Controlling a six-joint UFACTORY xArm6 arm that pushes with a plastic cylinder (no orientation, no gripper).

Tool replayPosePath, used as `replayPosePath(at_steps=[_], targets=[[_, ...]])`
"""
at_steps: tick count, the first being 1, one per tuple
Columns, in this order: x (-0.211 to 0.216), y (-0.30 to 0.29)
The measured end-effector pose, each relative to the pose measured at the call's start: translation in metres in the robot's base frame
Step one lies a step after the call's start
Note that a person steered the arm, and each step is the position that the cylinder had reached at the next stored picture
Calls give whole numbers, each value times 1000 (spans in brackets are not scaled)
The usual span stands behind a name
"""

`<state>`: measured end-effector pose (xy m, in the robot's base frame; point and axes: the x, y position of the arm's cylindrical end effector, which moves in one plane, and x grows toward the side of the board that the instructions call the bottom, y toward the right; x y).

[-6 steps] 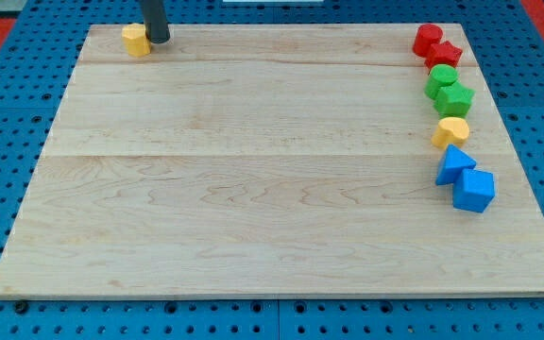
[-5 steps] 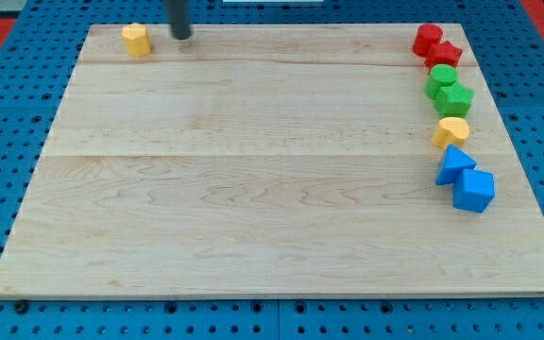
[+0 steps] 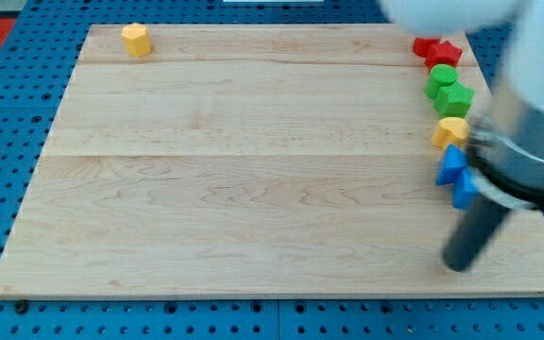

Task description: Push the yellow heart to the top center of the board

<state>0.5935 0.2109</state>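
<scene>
The yellow heart (image 3: 449, 131) lies near the board's right edge, between the green blocks and the blue blocks. My tip (image 3: 456, 265) is moving low over the board at the lower right, below the blue blocks and well below the heart, apart from it. The arm body covers part of the right edge and the view's top right. A second yellow block (image 3: 136, 39) sits at the top left corner.
Red blocks, one a star (image 3: 443, 53), sit at the top right, partly hidden by the arm. Two green blocks (image 3: 449, 90) lie below them. Two blue blocks (image 3: 454, 170) lie below the heart, the lower one partly hidden by the arm.
My tip has swept from the top left, beside the yellow block, across to the lower right of the board. No block has moved.
</scene>
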Motion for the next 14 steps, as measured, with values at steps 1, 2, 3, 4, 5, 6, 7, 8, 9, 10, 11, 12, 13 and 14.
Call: replayPosePath(at_steps=[1, 2, 3, 4, 5, 6, 7, 8, 9, 10, 11, 12, 13, 14], targets=[[-17, 89], [-62, 135], [-126, 98], [-180, 61], [-179, -3], [-174, 17], [-174, -70], [-174, -140], [-147, -102], [-104, -106], [-112, -175], [-157, -170], [-156, -159], [-121, -112]])
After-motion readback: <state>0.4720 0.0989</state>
